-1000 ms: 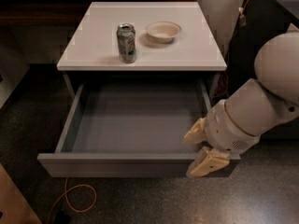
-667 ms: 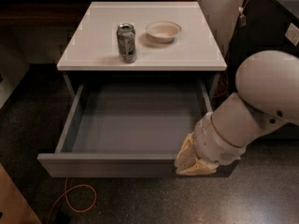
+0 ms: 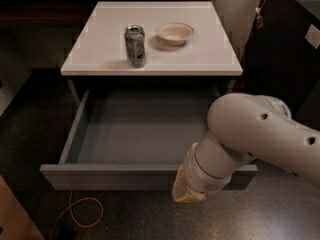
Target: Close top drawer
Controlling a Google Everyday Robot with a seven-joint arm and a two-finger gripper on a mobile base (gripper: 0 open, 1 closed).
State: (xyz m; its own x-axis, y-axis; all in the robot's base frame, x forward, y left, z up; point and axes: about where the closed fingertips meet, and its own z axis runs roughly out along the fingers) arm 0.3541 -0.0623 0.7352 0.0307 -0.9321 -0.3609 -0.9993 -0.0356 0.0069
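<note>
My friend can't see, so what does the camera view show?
A robot's claw sits at the front of the pulled-out grey top drawer, near its right end. On the white cabinet top above stand a can and a small bowl.

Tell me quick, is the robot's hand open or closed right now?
Gripper: down at the front panel of the top drawer, toward its right end; closed.

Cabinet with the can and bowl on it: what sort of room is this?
Probably a lab or office test area: a cabinet with top drawer open, speckled floor, loose orange cable. The gripper is at the drawer's front.
</note>
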